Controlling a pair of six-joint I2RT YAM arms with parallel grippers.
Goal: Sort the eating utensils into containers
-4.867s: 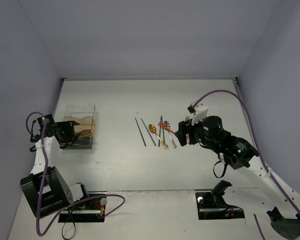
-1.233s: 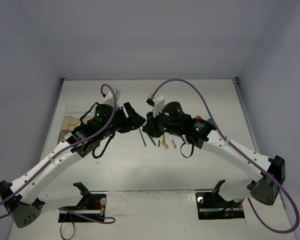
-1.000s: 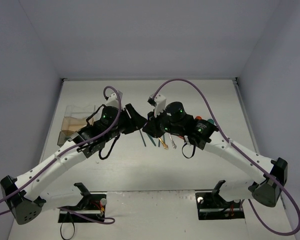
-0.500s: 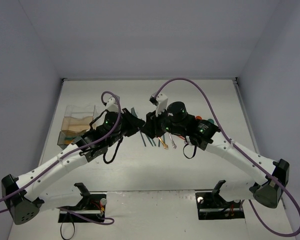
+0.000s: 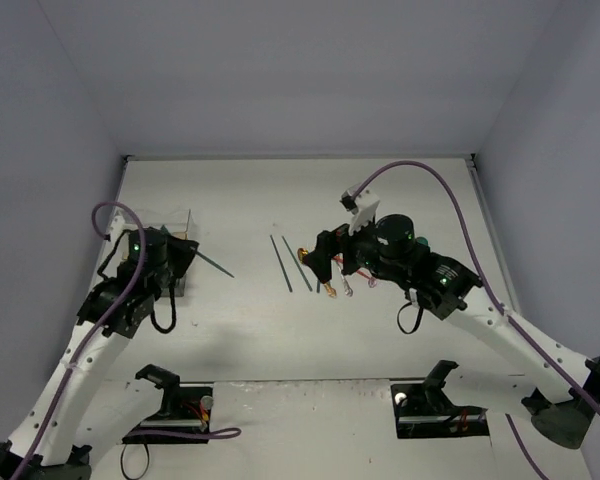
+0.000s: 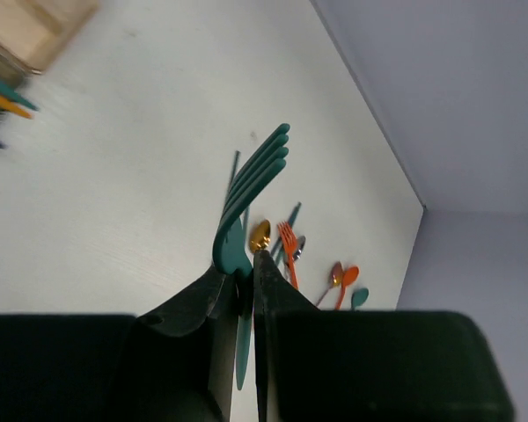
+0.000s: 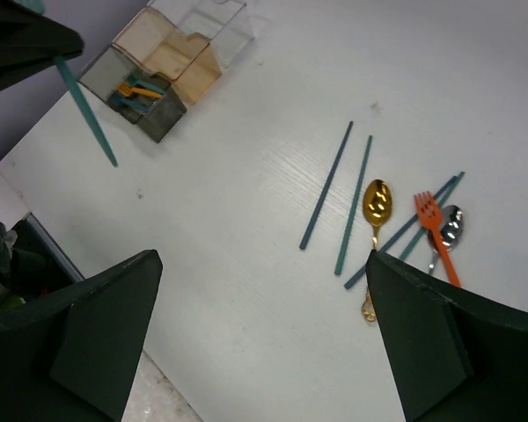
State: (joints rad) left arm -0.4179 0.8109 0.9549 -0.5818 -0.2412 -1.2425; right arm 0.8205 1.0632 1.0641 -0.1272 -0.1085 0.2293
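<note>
Teal fork (image 6: pixel 246 207) is pinched in the closed left gripper (image 6: pixel 244 268), tines jutting past the fingertips, handle pointing away from the compartment box (image 7: pixel 213 26) just beside this arm. Right gripper (image 7: pixel 262 264) hangs wide and empty above loose utensils (image 7: pixel 376 207).

My left pincer (image 6: pixel 244 268) is clamped tight, arm folded at left. My right pincer (image 7: pixel 264 257) gapes wide, arm extended.

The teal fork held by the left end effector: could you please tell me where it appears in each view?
Top external: teal fork left of centre, just right of the container.
Left wrist: fork at centre, tines upward.
Right wrist: its handle at upper left.
Shared landmark: the container.
</note>
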